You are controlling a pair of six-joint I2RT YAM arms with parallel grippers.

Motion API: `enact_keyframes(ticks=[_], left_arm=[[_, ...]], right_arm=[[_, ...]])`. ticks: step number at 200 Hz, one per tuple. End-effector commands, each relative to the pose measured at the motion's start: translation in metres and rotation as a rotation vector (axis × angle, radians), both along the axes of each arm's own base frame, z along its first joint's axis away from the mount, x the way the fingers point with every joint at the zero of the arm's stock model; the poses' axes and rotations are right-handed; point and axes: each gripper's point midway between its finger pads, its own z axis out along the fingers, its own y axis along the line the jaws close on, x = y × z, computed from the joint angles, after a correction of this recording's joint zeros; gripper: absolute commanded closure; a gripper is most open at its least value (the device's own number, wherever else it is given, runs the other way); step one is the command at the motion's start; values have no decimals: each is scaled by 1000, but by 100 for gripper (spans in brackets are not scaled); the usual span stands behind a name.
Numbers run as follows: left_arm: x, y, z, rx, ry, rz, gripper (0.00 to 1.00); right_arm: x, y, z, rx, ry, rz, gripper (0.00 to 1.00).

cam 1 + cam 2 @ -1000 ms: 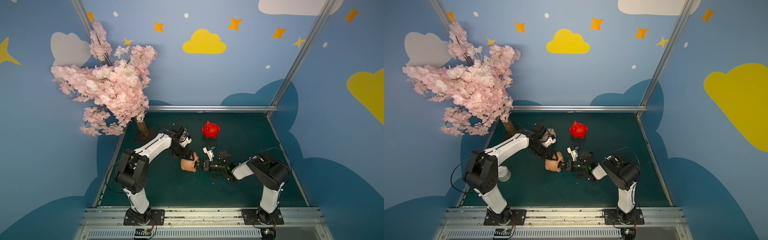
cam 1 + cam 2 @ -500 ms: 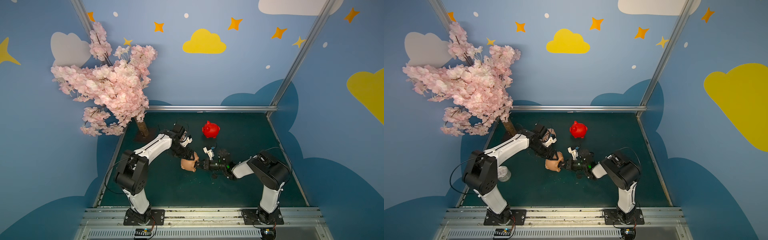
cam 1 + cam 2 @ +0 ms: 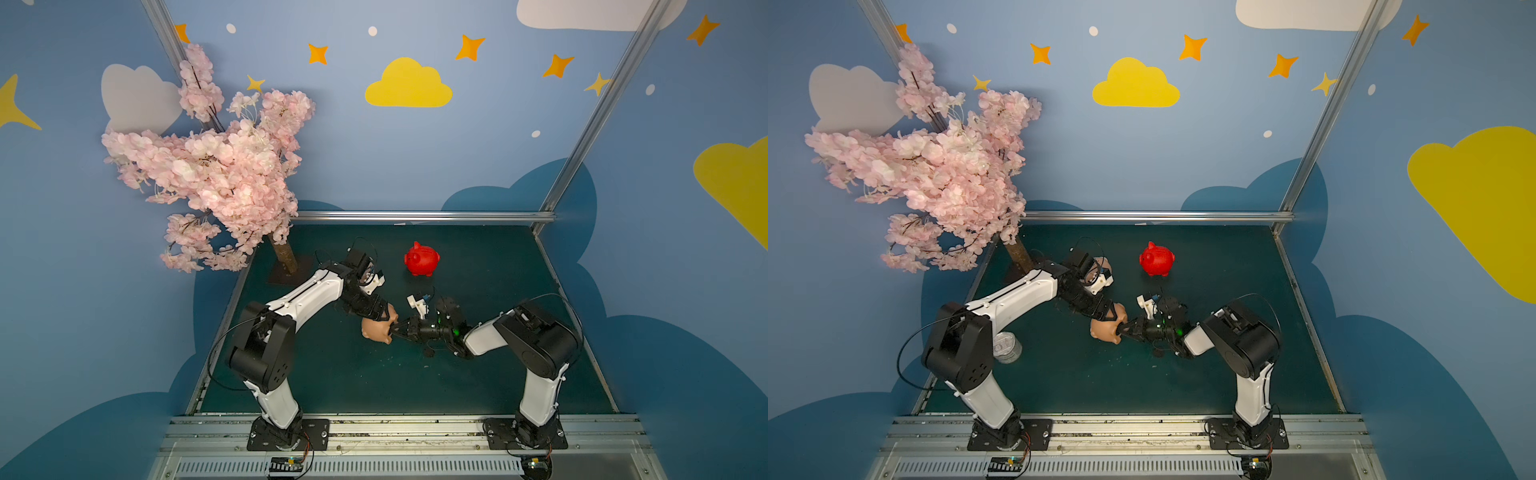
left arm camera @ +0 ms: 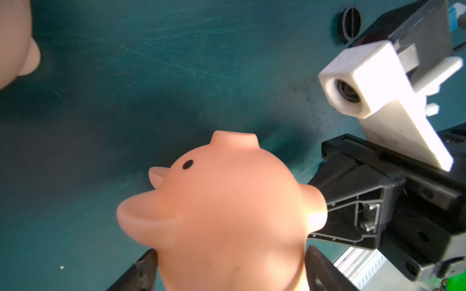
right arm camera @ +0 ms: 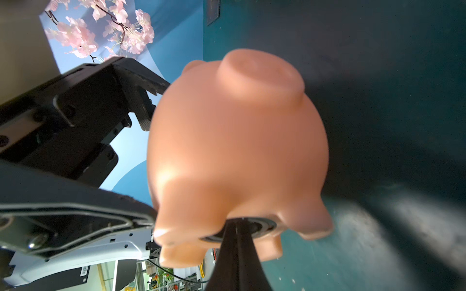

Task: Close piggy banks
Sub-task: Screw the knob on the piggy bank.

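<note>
Green mat [image 3: 478, 382], blue cloud-painted walls [image 3: 415, 166]: our left gripper [image 3: 383, 317], partly spread, is clamping a peach piggy bank [image 3: 373, 331]; our right gripper [image 3: 395, 330], closed, is touching its plug [image 5: 262, 224].

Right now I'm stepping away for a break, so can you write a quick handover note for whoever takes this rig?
Left gripper: jaws clamped on a peach pig.
Right gripper: jaws shut, tips at the dark plug in that pig's belly hole.
Elsewhere: the red pig stands at the back of the mat. The second peach pig sits by the left wrist. A loose plug lies on the mat.
Done: the plug is in the held pig's hole, but I cannot tell if it is fully seated.
Left: finish this one, then check the other two, whose undersides are hidden.
</note>
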Motion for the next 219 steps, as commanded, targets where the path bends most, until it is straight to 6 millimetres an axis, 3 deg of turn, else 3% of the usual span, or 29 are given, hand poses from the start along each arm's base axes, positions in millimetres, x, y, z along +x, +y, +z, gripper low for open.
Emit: enact_keyframes(ticks=[1, 88, 137, 219], left_arm=[[-35, -6, -28, 21, 136, -50, 14], [-26, -3, -22, 27, 99, -28, 14], [-22, 0, -19, 21, 90, -10, 14], [-16, 4, -14, 27, 71, 13, 12]], right_arm=[[16, 4, -2, -6, 21, -51, 100], [9, -6, 4, -110, -44, -38, 100], [7, -9, 5, -127, -59, -29, 84], [0, -25, 14, -220, -123, -15, 81]])
